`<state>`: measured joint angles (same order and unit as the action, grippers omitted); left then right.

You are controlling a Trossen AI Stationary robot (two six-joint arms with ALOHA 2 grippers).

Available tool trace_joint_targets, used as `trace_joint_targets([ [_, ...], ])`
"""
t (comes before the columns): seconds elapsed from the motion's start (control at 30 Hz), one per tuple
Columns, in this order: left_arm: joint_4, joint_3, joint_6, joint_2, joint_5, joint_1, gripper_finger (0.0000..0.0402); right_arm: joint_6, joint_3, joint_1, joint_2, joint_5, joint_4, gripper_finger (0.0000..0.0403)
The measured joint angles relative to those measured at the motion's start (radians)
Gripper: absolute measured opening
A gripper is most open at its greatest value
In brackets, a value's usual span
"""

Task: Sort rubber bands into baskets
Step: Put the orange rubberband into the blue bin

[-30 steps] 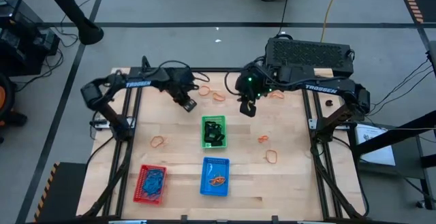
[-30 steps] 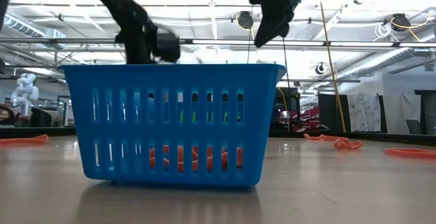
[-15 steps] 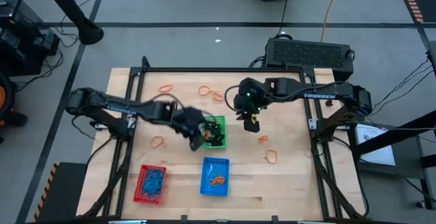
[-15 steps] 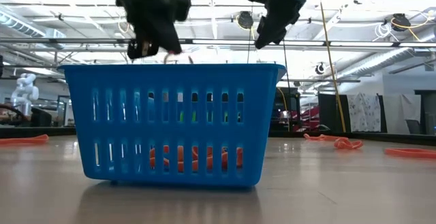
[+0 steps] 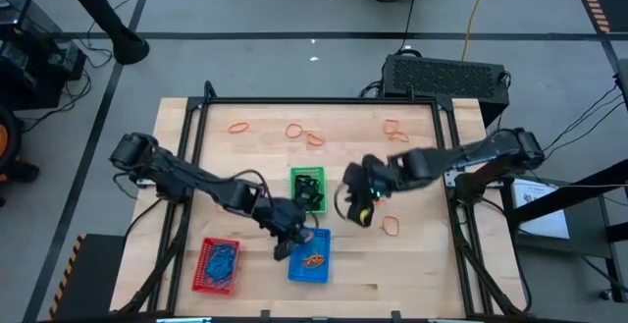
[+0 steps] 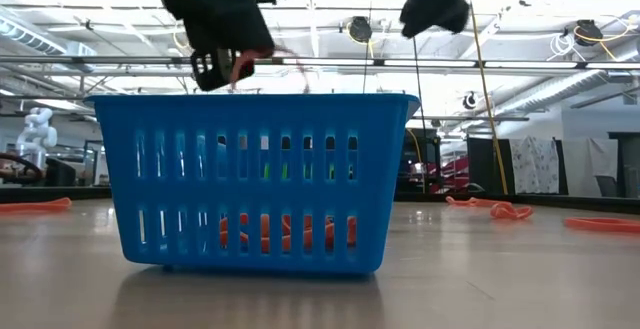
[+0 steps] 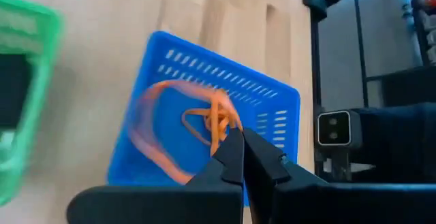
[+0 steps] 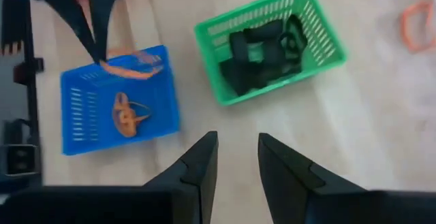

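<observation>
Left gripper [image 5: 286, 247] poised over the far-left corner of the blue basket [image 5: 311, 254], fingers [image 7: 235, 157] pinched together on an orange band [image 7: 151, 139] that dangles, blurred, above the basket's inside. More orange bands [image 8: 127, 114] lying tangled on the blue basket's floor. Right gripper [image 8: 236, 157] hanging over bare table [image 5: 422, 264] just right of the green basket [image 5: 307, 188], fingers apart and holding nothing. Green basket filled with black bands [image 8: 266, 55], standing just behind the blue one. Red basket [image 5: 219, 264] left of the blue, holding blue bands [image 5: 221, 259]. Loose orange bands still on the table: several along the far edge [image 5: 304, 133], one pair at the far right [image 5: 394, 129], one near the right gripper [image 5: 391, 226].
</observation>
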<state>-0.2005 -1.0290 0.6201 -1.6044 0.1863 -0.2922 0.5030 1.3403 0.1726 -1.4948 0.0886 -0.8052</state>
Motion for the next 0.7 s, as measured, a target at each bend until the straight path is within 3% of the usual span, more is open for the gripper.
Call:
trace_joint_targets([
  [0.27,0.211,-0.001,0.010,-0.128,-0.039,-0.081,0.0000,0.384,0.000,0.232,-0.002,0.158,0.004,0.0098],
  [0.37,0.221,0.000,0.030,-0.173,-0.062,-0.093,0.0000,0.485,0.000,0.303,-0.002,0.240,0.003,0.0098],
  [0.7,0.251,-0.026,0.072,-0.210,-0.066,-0.107,0.0004,0.578,0.000,0.366,-0.003,0.304,-0.019,0.0098],
])
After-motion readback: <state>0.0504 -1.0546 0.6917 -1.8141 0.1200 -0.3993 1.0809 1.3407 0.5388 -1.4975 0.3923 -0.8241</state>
